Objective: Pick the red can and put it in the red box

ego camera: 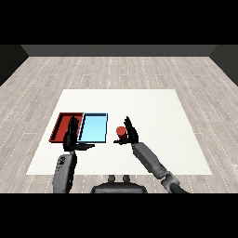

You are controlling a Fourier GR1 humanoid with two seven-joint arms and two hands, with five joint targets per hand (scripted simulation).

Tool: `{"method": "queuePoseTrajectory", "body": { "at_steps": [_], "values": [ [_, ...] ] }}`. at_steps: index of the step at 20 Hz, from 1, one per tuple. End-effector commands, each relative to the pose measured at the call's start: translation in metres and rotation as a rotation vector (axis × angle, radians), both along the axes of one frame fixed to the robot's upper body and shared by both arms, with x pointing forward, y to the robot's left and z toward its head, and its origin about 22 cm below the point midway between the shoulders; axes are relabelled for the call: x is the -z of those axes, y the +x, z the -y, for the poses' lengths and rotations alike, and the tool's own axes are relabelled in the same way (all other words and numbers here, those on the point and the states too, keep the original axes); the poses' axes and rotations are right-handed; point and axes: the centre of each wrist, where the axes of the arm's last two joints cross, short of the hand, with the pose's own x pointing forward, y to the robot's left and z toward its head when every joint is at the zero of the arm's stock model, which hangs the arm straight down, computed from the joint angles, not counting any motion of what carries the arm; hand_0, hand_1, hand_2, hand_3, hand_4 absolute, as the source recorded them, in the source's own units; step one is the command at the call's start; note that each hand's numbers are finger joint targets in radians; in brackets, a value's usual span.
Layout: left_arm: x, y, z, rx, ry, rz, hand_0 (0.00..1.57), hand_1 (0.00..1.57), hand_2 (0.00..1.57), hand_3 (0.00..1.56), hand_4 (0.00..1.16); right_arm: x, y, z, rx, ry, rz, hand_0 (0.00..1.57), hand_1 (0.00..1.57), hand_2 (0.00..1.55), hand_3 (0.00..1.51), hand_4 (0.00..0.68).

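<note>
Two trays sit side by side toward the table's (153, 107) left edge: red tray (61, 126) outermost, light blue tray (94, 128) just inside it. I read the red can (121, 133) as standing upright about halfway back on the table, just right of the blue tray's right rim, roughly mid-width.

Right hand (130, 133) is at the can, fingers raised behind it and thumb reaching under toward its left side. Looks like touching, but I cannot tell from this angle whether the fingers have curled round it; no confirmed grasp.

Left hand (72, 138) hovers over the front rims where the two trays meet, fingers straight up, thumb out, holding nothing.

Handling judgement: small rigid cylinder, probably light, smooth wall, so likely to slip or tip if pinched near the top. I would wrap it at mid-height, thumb opposite fingers, axis kept vertical.

The carry to the red tray must cross over the blue one; the left hand stands near that path.
</note>
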Motion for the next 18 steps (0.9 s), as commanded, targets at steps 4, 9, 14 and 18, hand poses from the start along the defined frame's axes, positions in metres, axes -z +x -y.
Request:
{"method": "queuePoseTrajectory", "body": {
  "at_steps": [4, 9, 14, 18],
  "values": [
    [-0.015, -0.009, -0.016, 0.011, 0.004, -0.009, 0.0, 0.0, 0.0, 0.0, 0.0, 0.002, 0.004, 0.003, 0.078, -0.021, -0.072, 0.0, 0.0, 0.0, 0.0, 0.0],
    [0.004, 0.0, -0.003, -0.003, -0.001, 0.013, 0.0, 0.0, 0.0, 0.0, 0.0, -0.02, 0.01, -0.009, 0.164, -0.152, -0.141, 1.57, 1.57, 1.5, 1.45, 0.574],
    [0.003, -0.001, 0.0, 0.01, 0.009, -0.015, 0.0, 0.0, 0.0, 0.0, 0.0, 0.005, 0.014, 0.004, 0.165, -0.195, -0.154, 1.57, 1.57, 1.49, 1.43, 0.57],
    [-0.014, 0.0, -0.001, -0.02, 0.032, 0.009, 0.0, 0.0, 0.0, 0.0, 0.0, -0.008, 0.009, 0.009, 0.175, -0.212, -0.16, 1.57, 1.57, 1.49, 1.43, 0.575]
  ]
}}
